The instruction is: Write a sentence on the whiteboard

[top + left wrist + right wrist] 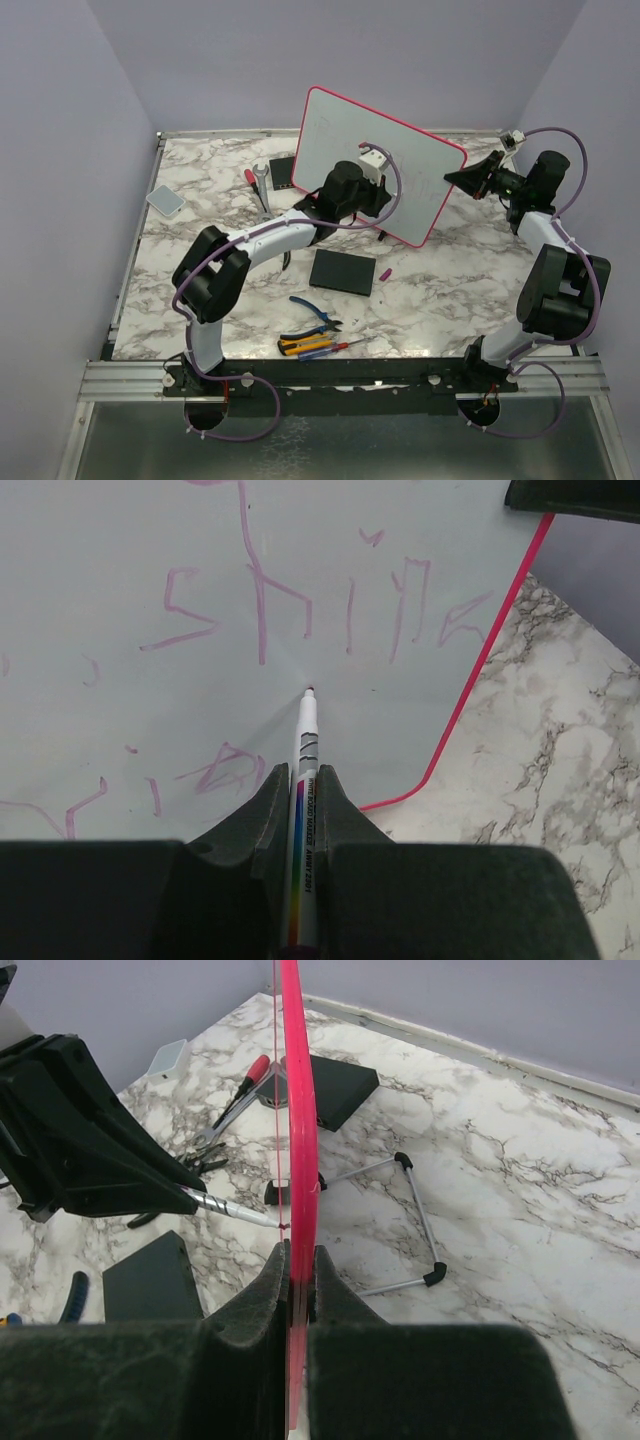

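Black-and-white left arm (265,238) and right arm (555,290), looping purple cables (548,128), matte black tool fingers (240,825).

Whiteboard (425,180) walls mid-table; black slab (342,271) lies before it.

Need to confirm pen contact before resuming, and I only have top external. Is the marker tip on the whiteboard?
Observer: Left wrist shows the marker tip apparently touching the whiteboard, just below a line of the pink sentence.
Operator: Grip on the marker?
Observer: The left end effector is shut on the marker's barrel, with the tip sticking out ahead of the fingers.
Operator: Board held?
Observer: Right wrist looks along the board edge-on. The right end effector is shut on its pink frame.
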